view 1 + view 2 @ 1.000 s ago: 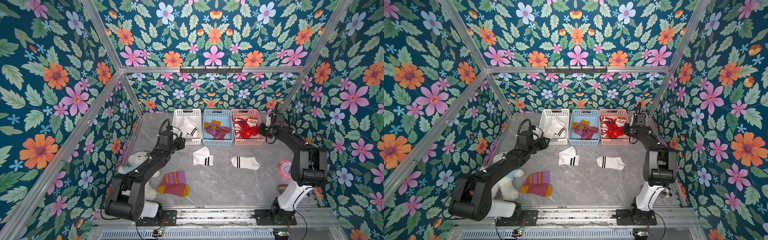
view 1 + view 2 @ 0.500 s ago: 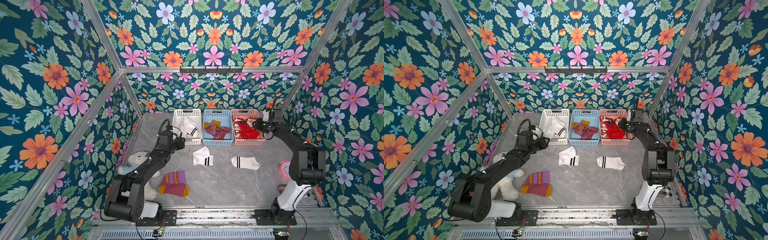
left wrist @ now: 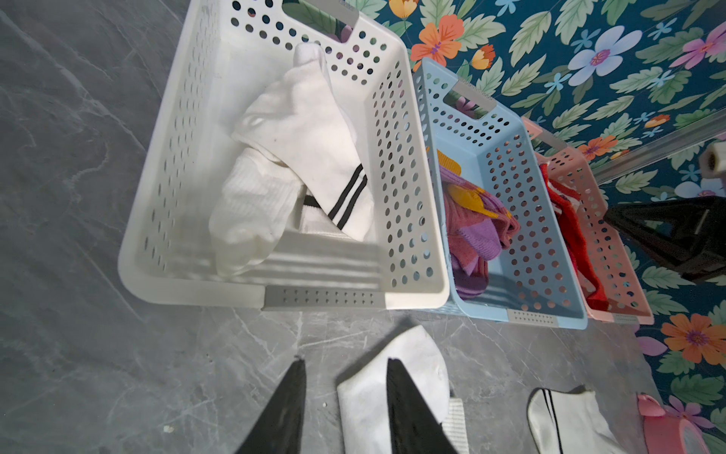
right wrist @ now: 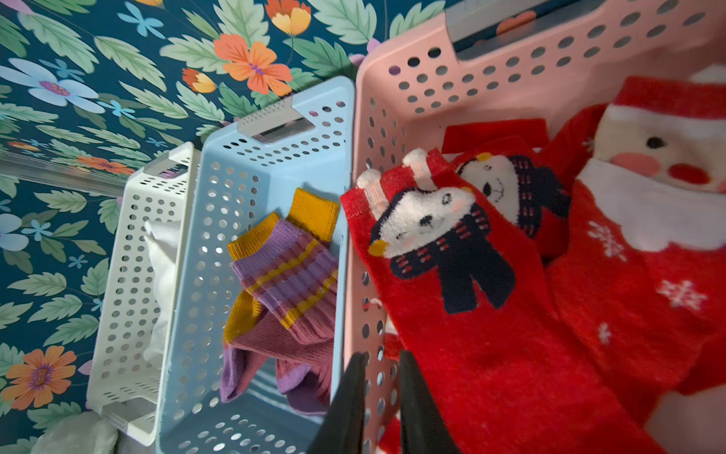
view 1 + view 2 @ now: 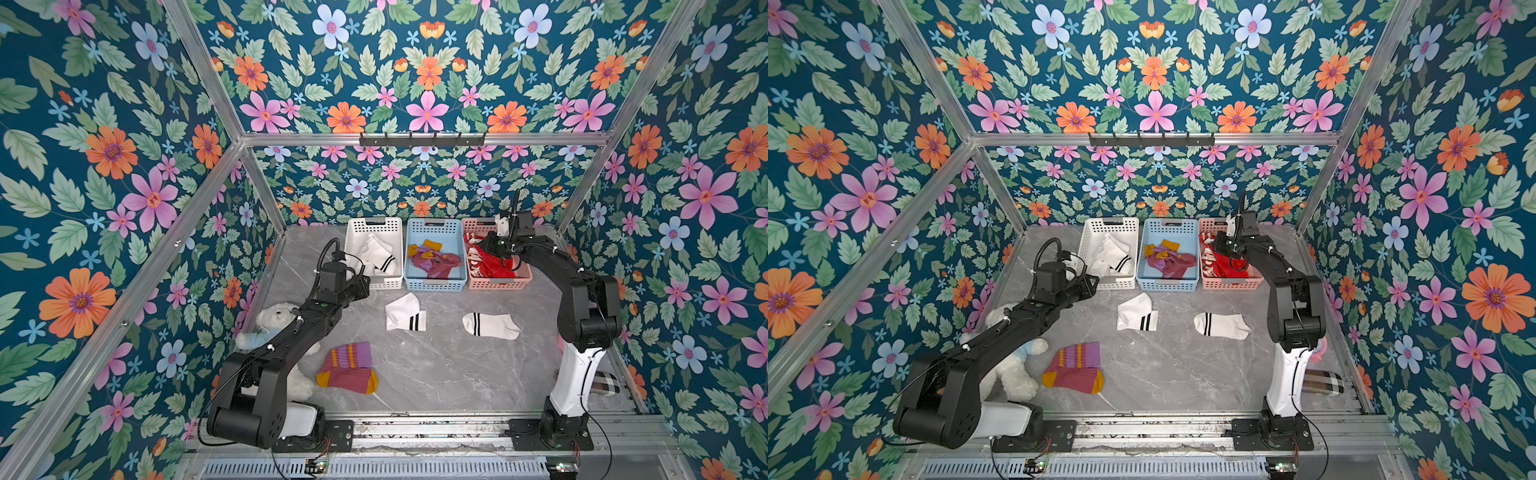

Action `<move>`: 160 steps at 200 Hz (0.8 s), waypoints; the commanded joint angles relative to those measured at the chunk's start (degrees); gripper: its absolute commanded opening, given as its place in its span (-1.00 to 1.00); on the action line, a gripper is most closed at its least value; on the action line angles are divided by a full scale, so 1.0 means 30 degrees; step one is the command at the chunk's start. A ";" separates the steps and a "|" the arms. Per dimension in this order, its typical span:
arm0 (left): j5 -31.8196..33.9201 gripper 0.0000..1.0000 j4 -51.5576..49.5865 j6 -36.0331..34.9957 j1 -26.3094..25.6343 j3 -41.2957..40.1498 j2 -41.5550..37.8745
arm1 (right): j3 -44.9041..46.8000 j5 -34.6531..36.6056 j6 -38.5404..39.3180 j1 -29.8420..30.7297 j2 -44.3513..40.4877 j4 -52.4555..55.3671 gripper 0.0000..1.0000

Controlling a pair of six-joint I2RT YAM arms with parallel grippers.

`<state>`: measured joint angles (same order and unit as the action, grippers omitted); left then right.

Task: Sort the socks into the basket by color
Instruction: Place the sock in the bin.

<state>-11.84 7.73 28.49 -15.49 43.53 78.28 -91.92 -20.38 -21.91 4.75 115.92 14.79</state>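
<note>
the white perforated plastic basket (image 3: 196, 294) holds white cotton socks (image 3: 298, 129) with paired black stripes. the pale blue perforated plastic basket (image 4: 271, 165) has maroon ribbed socks (image 4: 290, 275) banded purple and mustard. the pink perforated plastic basket (image 4: 491, 90) has red fleecy socks (image 4: 491, 353) (santa faces, penguins, white snowflakes). the grey marbled tabletop (image 5: 436, 374) is veined white. the teal floral wall panels (image 5: 415, 62) carry orange, pink and pale blue blooms.
</note>
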 commanded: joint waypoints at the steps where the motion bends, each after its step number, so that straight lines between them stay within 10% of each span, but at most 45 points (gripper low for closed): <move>1: 0.0137 -0.25 -0.0060 -0.0019 0.0005 -0.0006 -0.0090 | -0.0474 -0.0479 -0.0102 0.0069 0.0744 0.0362 -0.67; 160: -0.0304 -0.21 0.0281 -0.0678 -0.0758 0.0394 0.0038 | -0.1837 -0.0082 -0.0485 -0.1306 0.2963 0.1565 -0.83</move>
<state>-12.53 7.73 27.35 -17.04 44.01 78.08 -98.67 -19.22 -23.79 0.80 127.17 19.86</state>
